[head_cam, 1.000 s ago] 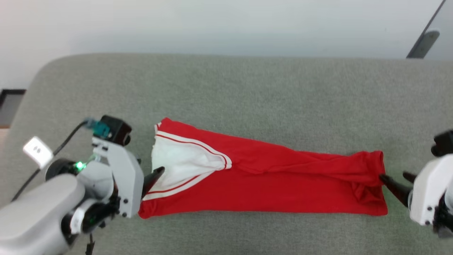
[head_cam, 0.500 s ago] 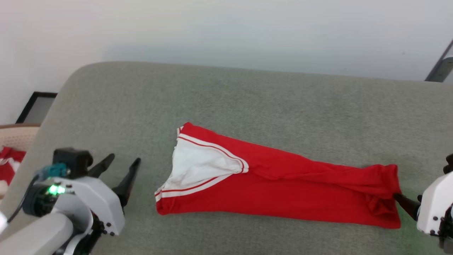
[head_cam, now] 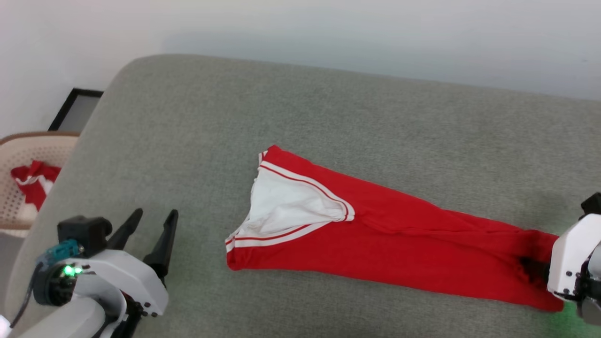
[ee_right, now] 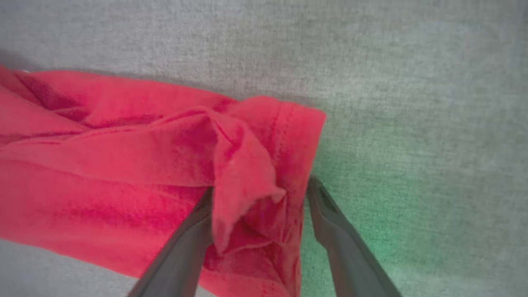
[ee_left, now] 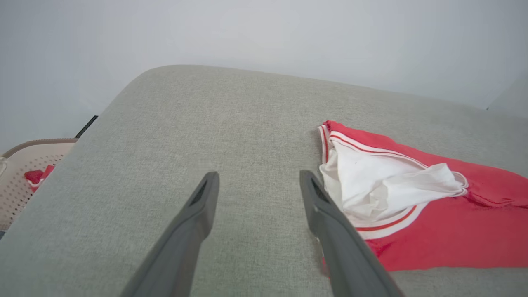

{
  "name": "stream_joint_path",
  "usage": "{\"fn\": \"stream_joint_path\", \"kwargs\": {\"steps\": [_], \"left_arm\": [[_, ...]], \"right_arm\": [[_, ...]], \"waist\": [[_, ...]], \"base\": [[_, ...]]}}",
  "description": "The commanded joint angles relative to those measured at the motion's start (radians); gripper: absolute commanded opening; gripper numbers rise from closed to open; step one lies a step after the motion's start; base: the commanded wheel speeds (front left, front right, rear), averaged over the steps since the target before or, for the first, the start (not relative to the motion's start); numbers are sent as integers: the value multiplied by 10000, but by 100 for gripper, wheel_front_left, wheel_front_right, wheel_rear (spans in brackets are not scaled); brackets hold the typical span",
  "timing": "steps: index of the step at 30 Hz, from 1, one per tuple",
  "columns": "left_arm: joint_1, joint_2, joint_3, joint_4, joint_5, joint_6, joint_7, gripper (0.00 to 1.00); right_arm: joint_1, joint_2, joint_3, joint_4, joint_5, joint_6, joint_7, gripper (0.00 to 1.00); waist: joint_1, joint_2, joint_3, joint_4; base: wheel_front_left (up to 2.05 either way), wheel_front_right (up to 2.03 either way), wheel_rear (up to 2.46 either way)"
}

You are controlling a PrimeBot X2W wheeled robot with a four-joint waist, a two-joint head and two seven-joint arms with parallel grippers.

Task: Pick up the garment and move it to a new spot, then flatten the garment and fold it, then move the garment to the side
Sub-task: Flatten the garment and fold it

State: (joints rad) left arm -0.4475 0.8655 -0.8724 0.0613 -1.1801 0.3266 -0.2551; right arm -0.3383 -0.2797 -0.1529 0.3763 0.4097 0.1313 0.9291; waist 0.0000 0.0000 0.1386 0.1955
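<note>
A grey fabric-covered tabletop (head_cam: 328,117) with a rounded corner carries the red jersey garment with a white sleeve and white-and-red striped trim (head_cam: 399,244), which lies folded into a long strip across its middle, sleeve end toward the robot's left and red hem at its right. Off the left edge stands a beige perforated basket (head_cam: 19,155) holding a red-and-white cloth (head_cam: 33,180). The left claw (head_cam: 156,212) hovers spread wide and empty near the sleeve end, while the right claw (ee_right: 260,185) stands equally wide, its fingers straddling a bunched fold of the hem without clamping it.
</note>
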Motion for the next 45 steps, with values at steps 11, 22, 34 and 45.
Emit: {"fn": "stream_joint_path", "kwargs": {"steps": [11,22,34,45], "left_arm": [[996,-830,1765,496,955,-453,-99,100],[2035,-1482,3403,661,2136,-1001,-103,100],[2475,-2015,4387,786,3212,-1806,-102,100],[3201,-2995,5702,1302,4419,-2699,-103,100]], "right_arm": [[-427,-145,934,1202,908,-13,-211,0],[-749,-1345,223,1252,836,-23,-853,0],[-1014,-2184,-875,1788,83,-16,-1224,0],[-664,-1470,-523,340,1536,-14,-790,0]], "waist": [[0,0,340,267],[0,0,269,-82],[0,0,59,-611],[0,0,-480,-801]], "base": [[0,0,0],[0,0,0],[0,0,0],[0,0,0]]}}
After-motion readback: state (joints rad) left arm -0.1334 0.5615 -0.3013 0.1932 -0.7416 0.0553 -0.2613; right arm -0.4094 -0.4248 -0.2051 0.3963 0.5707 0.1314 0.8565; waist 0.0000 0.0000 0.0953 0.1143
